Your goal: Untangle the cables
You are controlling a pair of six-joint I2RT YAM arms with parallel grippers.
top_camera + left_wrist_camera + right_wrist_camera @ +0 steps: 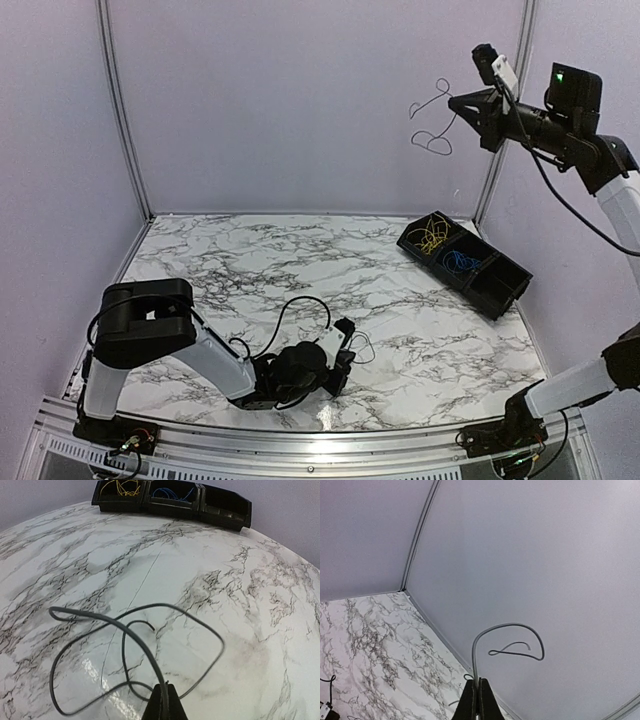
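Left gripper [164, 687], low over the marble table [250, 260], is being held shut on a looped dark cable [159, 604] lying there, the right gripper [478, 681] being held aloft, clamped on a dangling grey cable [510, 625], with yellow cables [432, 238] and blue cables [460, 262] being stored in adjoining bin [500, 285] compartments.

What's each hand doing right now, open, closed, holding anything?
Left hand: closed on the low cable.
Right hand: closed on the raised cable.
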